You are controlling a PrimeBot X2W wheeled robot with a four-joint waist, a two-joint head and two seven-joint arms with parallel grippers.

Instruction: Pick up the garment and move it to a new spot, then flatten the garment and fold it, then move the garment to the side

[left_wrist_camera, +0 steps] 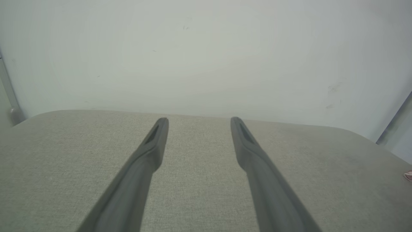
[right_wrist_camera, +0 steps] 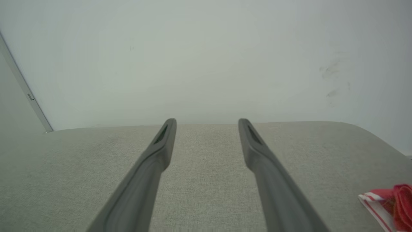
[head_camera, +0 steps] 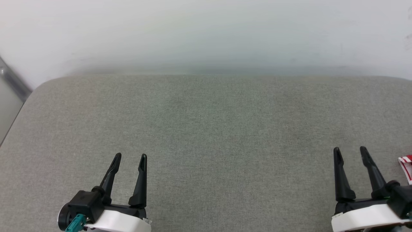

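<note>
A small corner of the garment, red with red-and-white striped trim, pokes in at the right edge of the head view; most of it lies out of frame. The right wrist view catches the same garment at its lower right, on the grey cushion. My right gripper stands open just left of that corner, apart from it, nothing between its fingers. My left gripper is open over the cushion at the lower left, far from the garment, its fingers empty.
A wide grey fabric cushion spreads in front of me, with rounded far corners. A pale wall rises behind it. A grey metal strip runs down the wall at the far left. A tiny pinkish patch shows at the left wrist view's right edge.
</note>
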